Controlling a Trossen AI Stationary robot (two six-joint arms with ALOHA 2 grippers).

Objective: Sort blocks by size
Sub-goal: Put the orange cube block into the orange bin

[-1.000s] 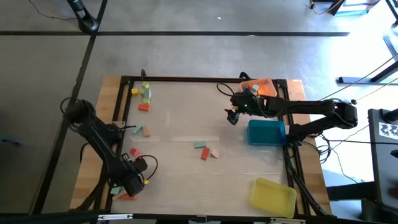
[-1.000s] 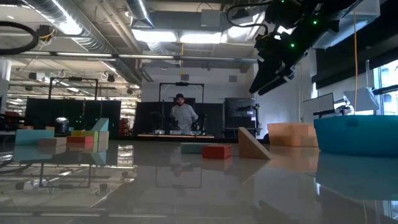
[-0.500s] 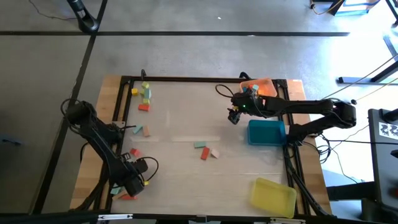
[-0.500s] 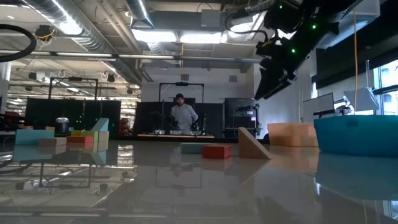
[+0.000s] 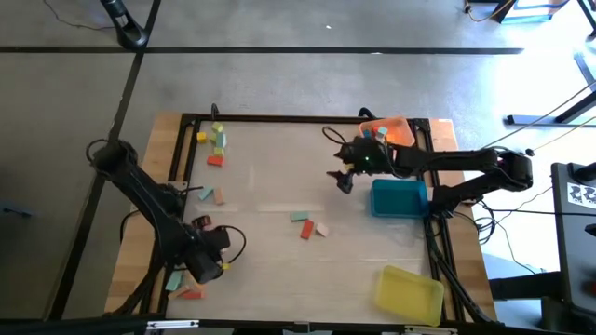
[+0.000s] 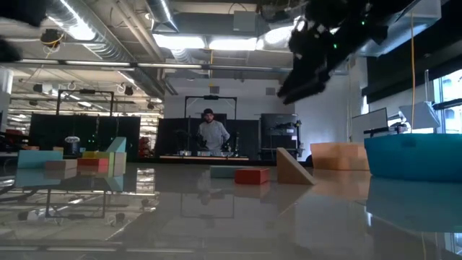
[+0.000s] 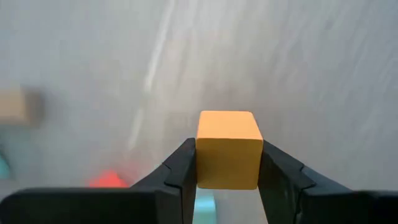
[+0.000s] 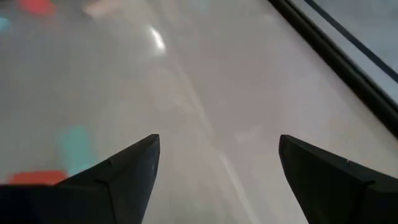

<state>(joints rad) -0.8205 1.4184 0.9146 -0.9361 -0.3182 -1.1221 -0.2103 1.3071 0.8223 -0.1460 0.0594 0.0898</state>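
My left gripper hangs over the table's near left part, shut on a yellow-orange cube. Other blocks lie flat on the table. A small heap is at the far left, and a tan and teal pair lies nearer. A teal, a red and a tan block lie in the middle. A teal and a red one are at the near left edge. My right gripper hovers open above the table, left of the blue tray, with nothing between its fingers. My left gripper pinches the cube between its two fingers, one on each of two opposite side faces. The fingers come from above, slanting steeply down. The cube sits square between the fingertips, its end face sticking out past them, lifted clear of the table.
An orange tray stands at the far right, the blue tray in front of it and a yellow tray at the near right. A black frame borders the table. A person stands far behind the table.
My left gripper has risen from the table's near left edge and gone a little toward the middle, its wrist rolling. My right gripper has tipped and turned above the table without travelling far.
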